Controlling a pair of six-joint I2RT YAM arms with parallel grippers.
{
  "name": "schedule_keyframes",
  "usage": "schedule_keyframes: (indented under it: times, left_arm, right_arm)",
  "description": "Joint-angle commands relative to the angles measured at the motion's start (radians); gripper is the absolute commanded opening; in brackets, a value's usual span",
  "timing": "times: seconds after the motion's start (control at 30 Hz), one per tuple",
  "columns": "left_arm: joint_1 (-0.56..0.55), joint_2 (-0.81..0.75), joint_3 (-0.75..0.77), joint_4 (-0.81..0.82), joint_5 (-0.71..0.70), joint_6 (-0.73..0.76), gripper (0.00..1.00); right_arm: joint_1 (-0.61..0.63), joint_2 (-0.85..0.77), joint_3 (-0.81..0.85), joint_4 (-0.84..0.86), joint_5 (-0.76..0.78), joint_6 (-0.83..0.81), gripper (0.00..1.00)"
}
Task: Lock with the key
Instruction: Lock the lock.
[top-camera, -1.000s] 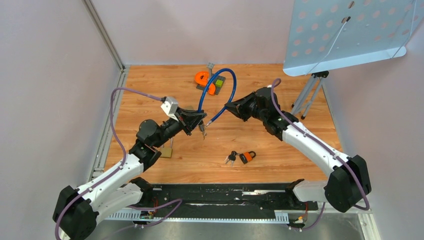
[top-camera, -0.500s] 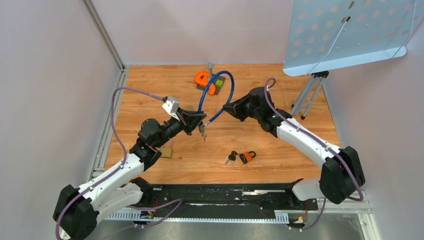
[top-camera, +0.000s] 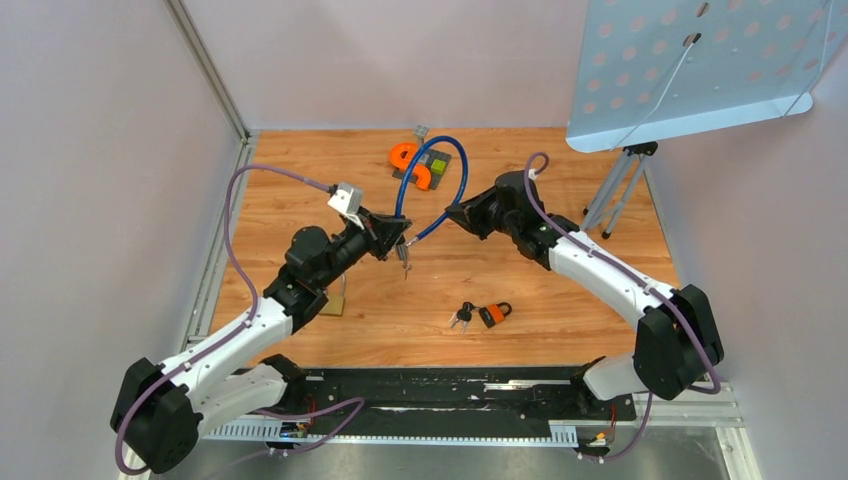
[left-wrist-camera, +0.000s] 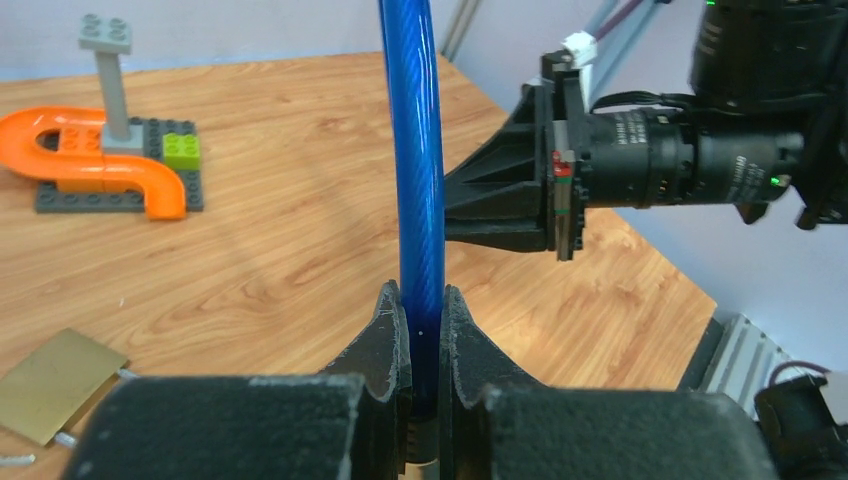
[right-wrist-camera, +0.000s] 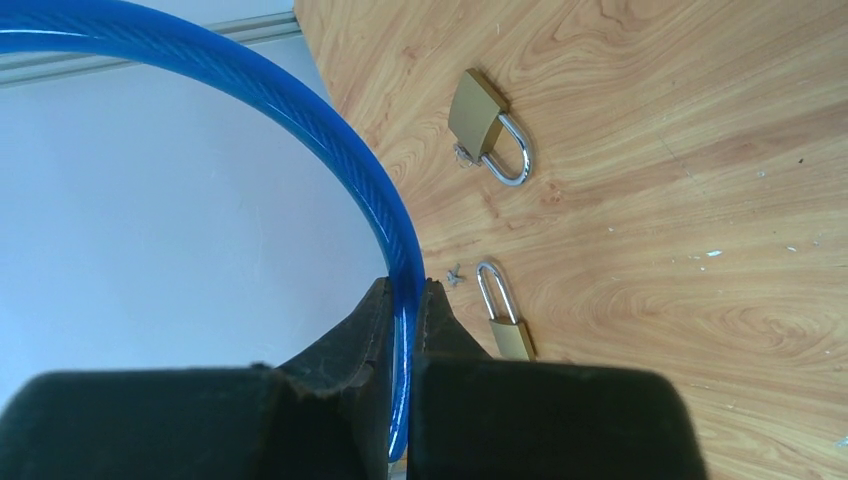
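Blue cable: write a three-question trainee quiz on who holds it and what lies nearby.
1. What is the left gripper clamped on?
A) a key bunch
B) the cable
C) a grey brick
2. True or false: the right gripper is shut on the cable too.
3. Fill in: the right wrist view shows ___ brass padlocks.

Key: 1 B; 2 true; 3 two.
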Motion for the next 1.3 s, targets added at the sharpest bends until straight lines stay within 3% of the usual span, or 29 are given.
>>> schedule_keyframes:
  times: [0.0,0.27,0.6,0.77,0.97,1.27]
  left_arm:
    - [-0.002,0.033,0.080,-0.069,-0.130,-0.025,0.00]
    - [-0.002,0.117,0.152,-0.215,-0.246,-0.033,0.00]
    - [-0.002,0.091,0.122,-0.167,-0.258,-0.065,0.00]
    - [-0.002,0.040,0.068,-0.125,-0.293,-0.077,0.00]
    - [-0.001,-0.035,-0.035,0.041,-0.347,-0.074,0.00]
    - [-0.004,-0.011,-0.112,0.161,-0.393,-0.071,0.00]
  right_arm:
    - [0.027,-0.001,0.075,0.019,0.012,0.021,0.00]
    - [0.110,-0.005,0.123,-0.007,0.142,-0.013,0.00]
    - [0.126,0.039,0.112,-0.012,0.140,0.056,0.00]
    - [0.123,0.061,0.104,-0.011,0.048,0.106,0.00]
    - [0.123,0.056,0.055,0.023,-0.053,0.201,0.00]
    - [0.134,0.058,-0.009,0.140,-0.155,0.287,0.00]
